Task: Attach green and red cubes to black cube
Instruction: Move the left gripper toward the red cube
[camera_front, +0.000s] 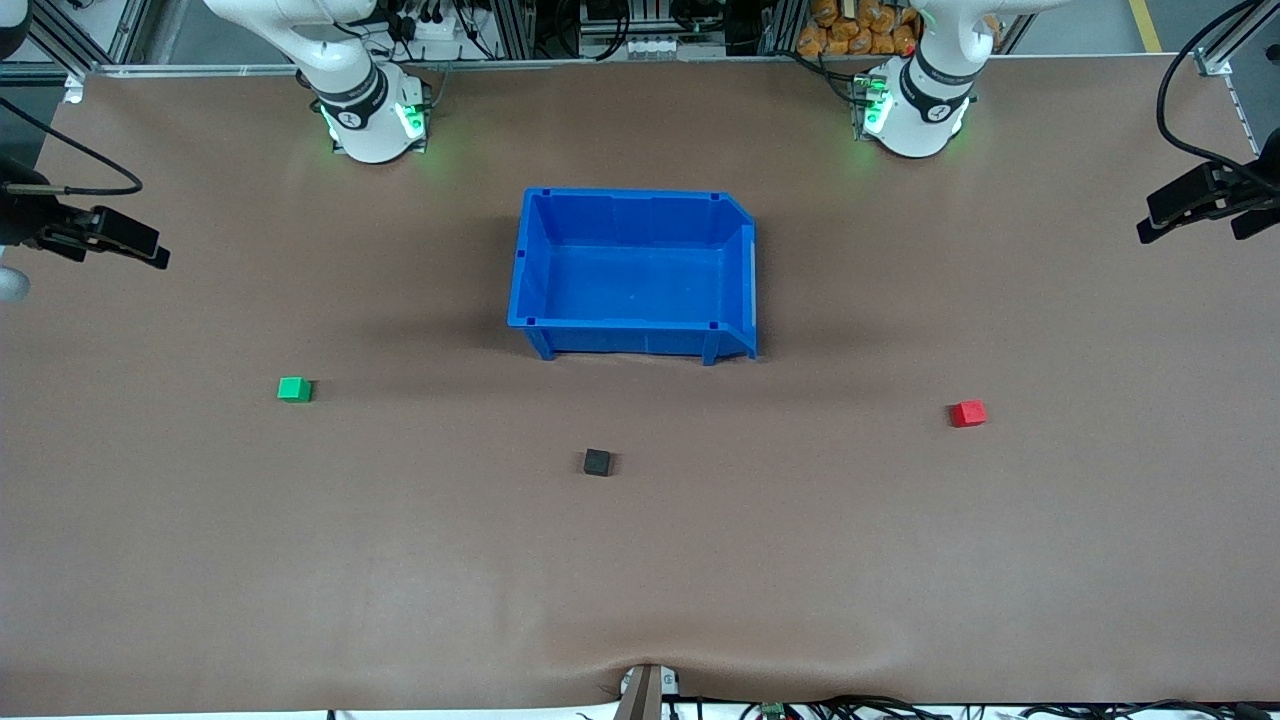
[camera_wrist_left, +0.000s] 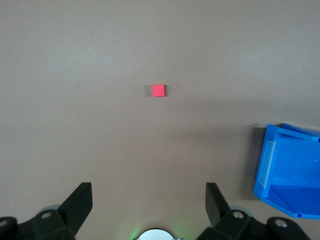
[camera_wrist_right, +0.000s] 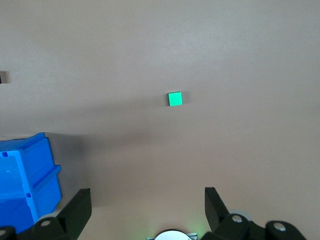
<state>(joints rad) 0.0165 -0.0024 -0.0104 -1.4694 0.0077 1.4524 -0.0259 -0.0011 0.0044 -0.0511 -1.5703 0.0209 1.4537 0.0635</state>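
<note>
Jaws of the left gripper (camera_wrist_left: 148, 200) and right gripper (camera_wrist_right: 147, 200) spread, empty; one red cube (camera_wrist_left: 158, 90), one green cube (camera_wrist_right: 175, 99), one black cube (camera_front: 597, 462) lie apart below.

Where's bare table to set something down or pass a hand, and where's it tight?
Free: the wide strip nearer the camera than the black cube; also the gaps between it and the green cube and red cube. Tightest: between the black cube and the blue bin. Left gripper and right gripper wait open at the table's ends.

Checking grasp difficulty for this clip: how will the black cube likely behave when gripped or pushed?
The black cube looks rigid with flat faces, so it probably slides rather than rolls. It sits flat on the table, unlikely to tip. Its small size suggests it is light.
</note>
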